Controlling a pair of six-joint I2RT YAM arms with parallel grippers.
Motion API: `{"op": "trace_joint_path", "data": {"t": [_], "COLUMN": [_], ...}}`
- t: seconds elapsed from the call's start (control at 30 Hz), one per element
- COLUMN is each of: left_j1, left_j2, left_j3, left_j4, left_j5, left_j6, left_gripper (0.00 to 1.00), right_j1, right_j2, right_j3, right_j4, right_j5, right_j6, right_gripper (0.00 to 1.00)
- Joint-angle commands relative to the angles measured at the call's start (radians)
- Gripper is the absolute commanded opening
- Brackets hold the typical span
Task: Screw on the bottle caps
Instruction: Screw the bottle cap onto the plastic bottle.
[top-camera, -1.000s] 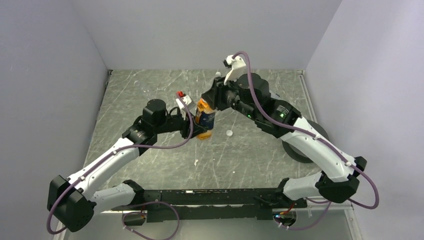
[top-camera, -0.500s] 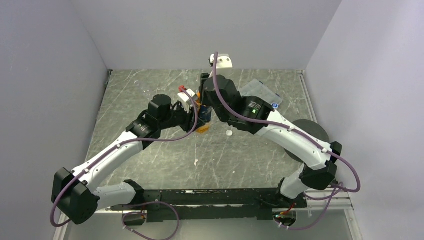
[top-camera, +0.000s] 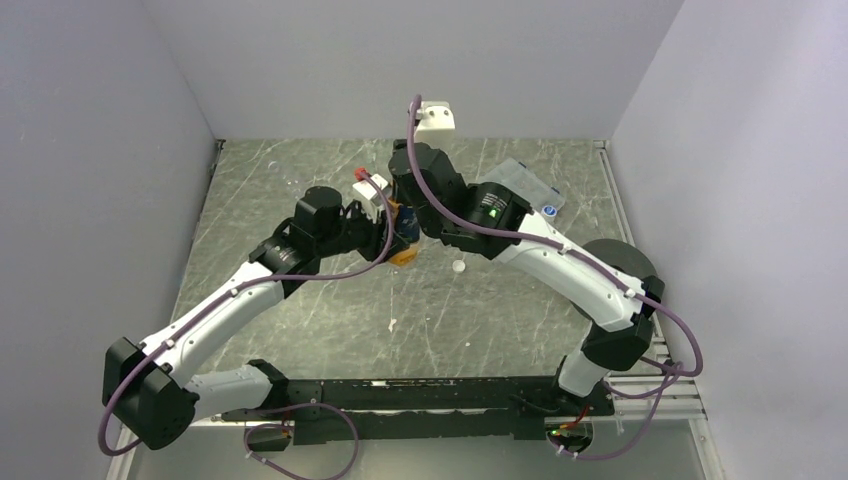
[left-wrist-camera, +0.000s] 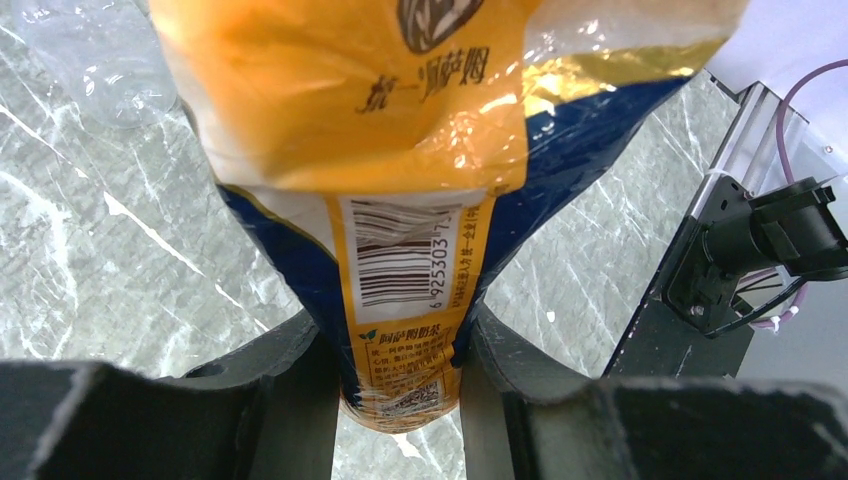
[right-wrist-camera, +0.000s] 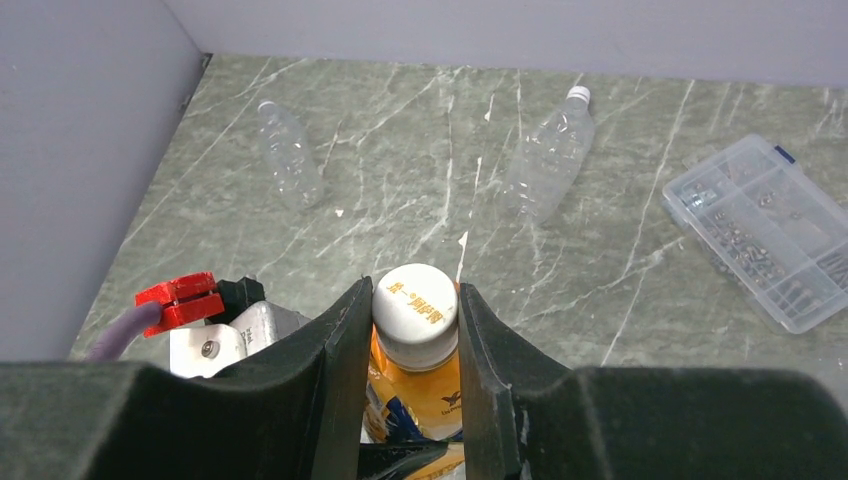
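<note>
Now, compared with a second before, my right arm (top-camera: 560, 255) had shifted a little over the middle of the grey marble table (top-camera: 300, 310) and turned its wrist. That uncovered the clear box (top-camera: 525, 182) it had been hiding near the back. My left arm (top-camera: 230, 300) had pushed a little farther out, carrying the orange bottle (top-camera: 405, 250) slightly toward the back wall.

The bottle stood roughly upright between the two wrists. It was orange with a dark blue band, and its crinkled label showed a barcode and small print. Its base was well clear of the table.

My left pincer (left-wrist-camera: 400, 340) was narrow, clamped on the lowest part of the bottle (left-wrist-camera: 400, 150) with one finger on each side. My right pincer (right-wrist-camera: 412, 298) was narrow too, its fingers pressed against both sides of the white cap (right-wrist-camera: 415, 310) sitting on the bottle's neck.

Two clear bottles (right-wrist-camera: 550, 160) lay on their sides near the back of the table, well apart from each other. A loose white cap (top-camera: 458, 266) lay on the table just to the right of the orange bottle.
</note>
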Motion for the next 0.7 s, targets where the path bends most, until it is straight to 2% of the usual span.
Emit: {"op": "trace_joint_path", "data": {"t": [0.0, 0.13, 0.33, 0.53, 0.67], "left_j1": [0.006, 0.006, 0.006, 0.006, 0.009], "left_j2": [-0.063, -0.064, -0.089, -0.110, -0.125], "left_j3": [0.093, 0.066, -0.023, -0.059, -0.070], "left_j4": [0.180, 0.113, 0.095, 0.052, 0.021], "left_j5": [-0.009, 0.015, 0.073, 0.121, 0.186], "left_j6": [-0.013, -0.001, 0.003, 0.033, 0.073], "left_gripper": [0.00, 0.00, 0.00, 0.00, 0.00], "right_j1": [0.022, 0.019, 0.015, 0.014, 0.013], "right_j2": [0.038, 0.017, -0.026, -0.108, -0.227], "right_j3": [0.028, 0.051, 0.078, 0.016, -0.107], "right_j4": [-0.204, -0.208, -0.214, -0.164, -0.060], "right_j5": [-0.054, -0.066, -0.084, -0.142, -0.255], "right_j6": [0.025, 0.030, 0.027, 0.001, -0.085], "right_gripper": [0.11, 0.30, 0.62, 0.78, 0.89]}}
